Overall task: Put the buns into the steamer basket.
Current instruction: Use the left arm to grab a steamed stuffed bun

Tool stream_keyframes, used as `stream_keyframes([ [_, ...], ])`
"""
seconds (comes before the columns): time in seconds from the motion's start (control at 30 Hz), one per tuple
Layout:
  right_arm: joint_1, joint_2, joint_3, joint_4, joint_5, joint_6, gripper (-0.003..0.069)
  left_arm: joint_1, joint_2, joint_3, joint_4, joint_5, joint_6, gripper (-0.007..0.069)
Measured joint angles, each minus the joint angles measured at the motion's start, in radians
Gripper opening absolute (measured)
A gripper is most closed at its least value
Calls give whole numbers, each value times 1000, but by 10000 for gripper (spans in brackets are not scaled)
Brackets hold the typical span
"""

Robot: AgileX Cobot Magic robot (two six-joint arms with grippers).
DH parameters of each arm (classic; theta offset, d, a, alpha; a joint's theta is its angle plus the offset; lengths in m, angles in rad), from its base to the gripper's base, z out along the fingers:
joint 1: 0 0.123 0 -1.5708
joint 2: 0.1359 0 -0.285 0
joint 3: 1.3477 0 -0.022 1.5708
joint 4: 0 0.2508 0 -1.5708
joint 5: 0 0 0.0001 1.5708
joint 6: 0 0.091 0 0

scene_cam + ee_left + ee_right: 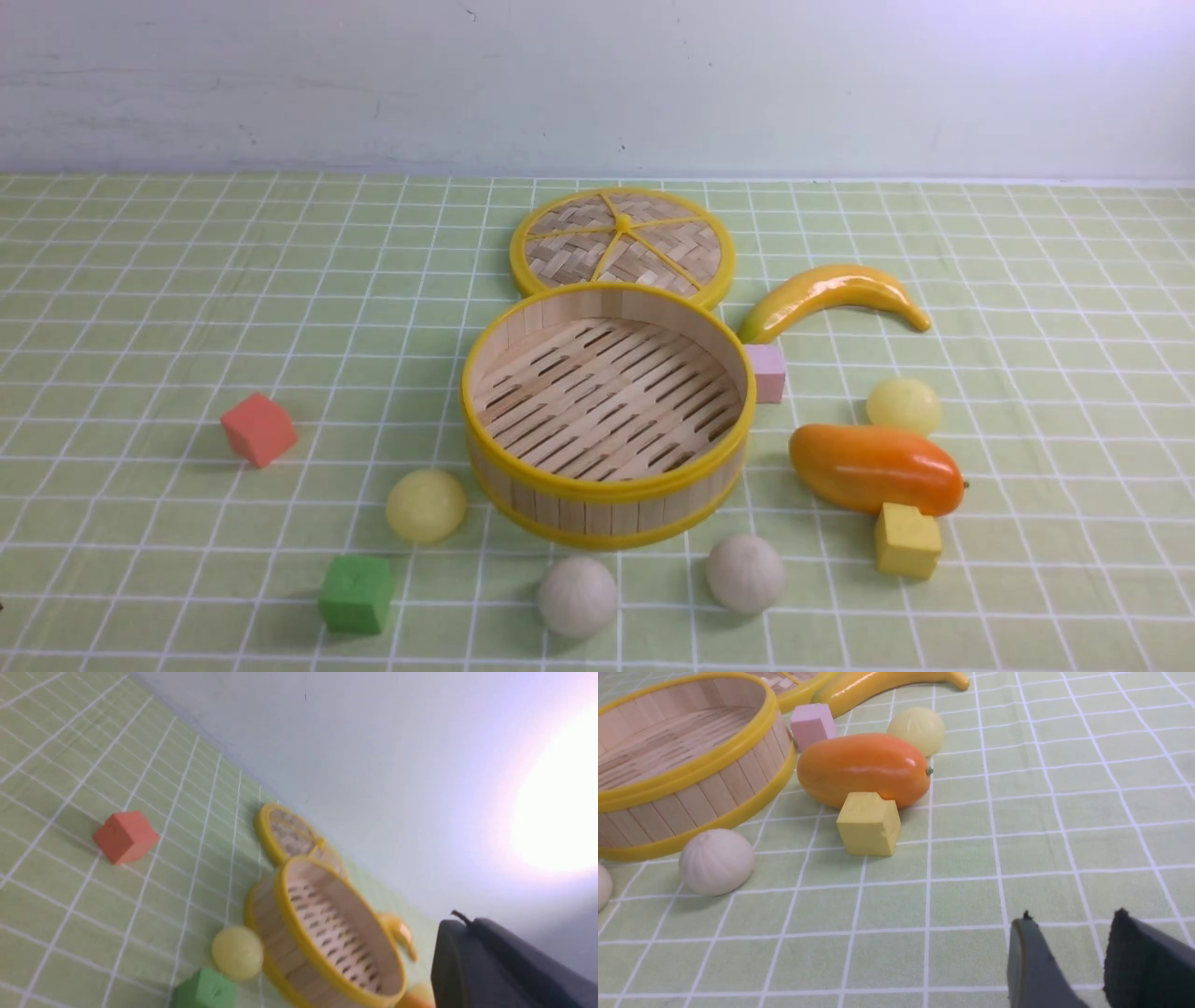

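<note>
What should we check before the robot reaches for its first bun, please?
1. Steamer basket uncovered and empty: ok; the lid lies flat behind it.
2. All four buns in view, outside the basket: ok; white buns and in front of it, left yellow bun, right yellow bun.
3. Right gripper open and empty: ok.
4. Left gripper state: shut.
5. Room around the right yellow bun: probably not ok; the mango sits close in front of it.
</note>
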Motion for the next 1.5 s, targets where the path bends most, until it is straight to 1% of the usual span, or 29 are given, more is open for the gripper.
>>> stream_keyframes([
  [0.03,0,0,0,0,0,0,239,0,11,-13,2,0,0,-13],
  [0.07,0,0,0,0,0,0,239,0,115,-112,15,164,51,-13],
  [0.1,0,0,0,0,0,0,239,0,192,-172,23,278,95,-13],
  [0.17,0,0,0,0,0,0,239,0,374,-293,34,449,180,-13],
  [0.2,0,0,0,0,0,0,239,0,442,-332,40,502,213,-13],
  [0.23,0,0,0,0,0,0,239,0,458,-332,40,513,221,-13],
  [0.27,0,0,0,0,0,0,239,0,587,-407,49,565,276,-13],
  [0.33,0,0,0,0,0,0,239,0,679,-448,51,572,307,-13],
  [0.37,0,0,0,0,0,0,239,0,819,-501,52,567,369,-13],
  [0.47,0,0,0,0,0,0,239,-4,951,-531,38,550,418,-13],
  [0.5,0,0,0,0,0,0,239,-16,1011,-551,25,535,435,-13],
  [0.57,0,0,0,0,0,0,239,-95,1132,-593,13,491,456,-13],
  [0.6,0,0,0,0,0,0,239,-138,1168,-613,16,471,457,-13],
  [0.63,0,0,0,0,0,0,239,-147,1175,-617,20,466,457,-13],
  [0.67,0,0,0,0,0,0,239,-180,1201,-635,33,449,449,-13],
  [0.7,0,0,0,0,0,0,239,-236,1247,-669,69,438,429,-13],
  [0.77,0,0,0,0,0,0,239,-268,1309,-717,125,433,389,-13],
  [0.83,0,0,0,0,0,0,239,-280,1387,-776,189,426,361,-13],
  [0.9,0,0,0,0,0,0,239,-279,1441,-805,214,416,358,-13],
  [1.03,0,0,0,0,0,0,239,-254,1564,-891,223,407,370,-11],
  [1.13,0,0,0,0,0,0,239,-240,1641,-950,225,408,410,37],
  [1.3,0,0,0,0,0,0,239,-239,1723,-970,208,417,459,185],
  [1.33,0,0,0,0,0,0,239,-239,1723,-970,208,417,459,191],
  [1.4,0,0,0,0,0,0,239,-239,1752,-970,207,407,471,253],
  [1.5,0,0,0,0,0,0,239,-239,1764,-970,206,373,473,274],
])
